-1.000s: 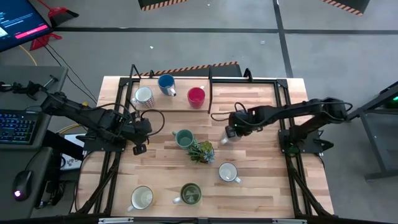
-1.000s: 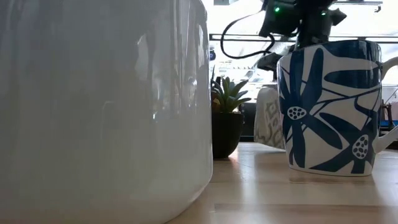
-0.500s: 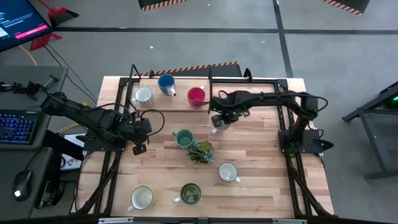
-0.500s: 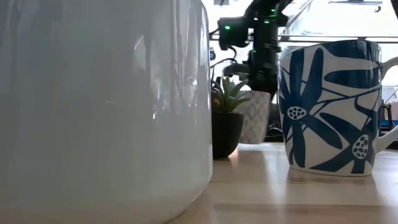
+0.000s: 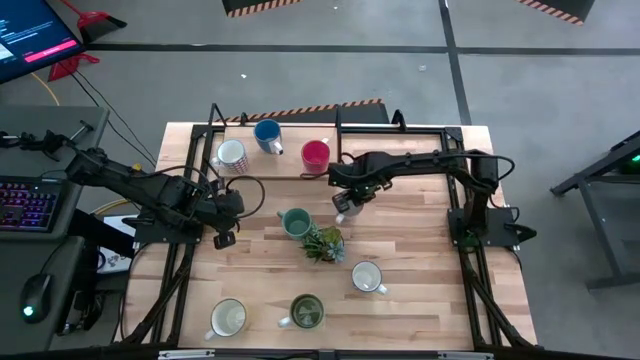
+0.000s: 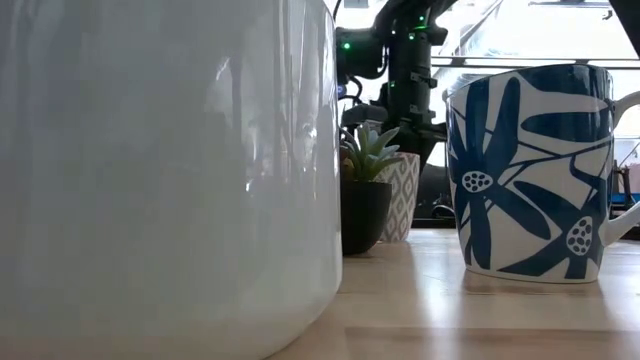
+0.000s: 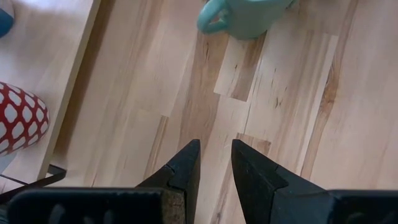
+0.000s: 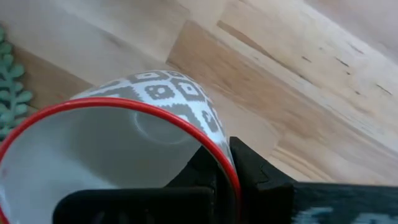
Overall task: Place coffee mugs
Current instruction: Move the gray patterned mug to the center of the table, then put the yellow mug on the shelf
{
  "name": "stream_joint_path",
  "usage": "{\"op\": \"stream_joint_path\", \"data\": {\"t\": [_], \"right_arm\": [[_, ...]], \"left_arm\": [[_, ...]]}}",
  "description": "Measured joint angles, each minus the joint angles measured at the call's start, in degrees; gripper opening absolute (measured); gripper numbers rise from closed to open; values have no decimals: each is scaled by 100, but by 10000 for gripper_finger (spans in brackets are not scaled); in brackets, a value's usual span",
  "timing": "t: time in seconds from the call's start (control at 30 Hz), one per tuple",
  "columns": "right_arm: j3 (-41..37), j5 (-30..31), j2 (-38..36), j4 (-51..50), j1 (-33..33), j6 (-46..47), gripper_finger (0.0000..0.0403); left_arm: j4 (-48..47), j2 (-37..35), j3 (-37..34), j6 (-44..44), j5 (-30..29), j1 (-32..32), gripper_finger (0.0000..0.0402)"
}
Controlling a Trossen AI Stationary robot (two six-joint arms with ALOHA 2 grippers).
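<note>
Right gripper (image 5: 343, 204), clamped on the rim of a white grey-patterned red-rimmed ceramic mug (image 8: 134, 146), had swung it left to just beside the potted plant; left gripper (image 7: 214, 163) idled part-open, empty.

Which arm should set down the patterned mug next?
Right. The right gripper is already shut on the patterned mug, pinching its red rim, and holds it over the table near the plant. The left gripper holds nothing, off by the table's left side.
</note>
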Motion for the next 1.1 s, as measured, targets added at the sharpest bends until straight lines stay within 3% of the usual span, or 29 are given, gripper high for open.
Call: {"op": "stream_joint_path", "data": {"t": [0.23, 0.67, 1.1], "right_arm": [[0, 127, 0, 34, 67, -104, 6], [43, 246, -2, 26, 54, -227, 89], [1150, 774, -6, -1016, 80, -490, 103]], "left_arm": [[0, 0, 0, -2, 0, 1, 81], [0, 0, 0, 7, -1, 0, 81], [0, 0, 0, 11, -4, 0, 81]]}}
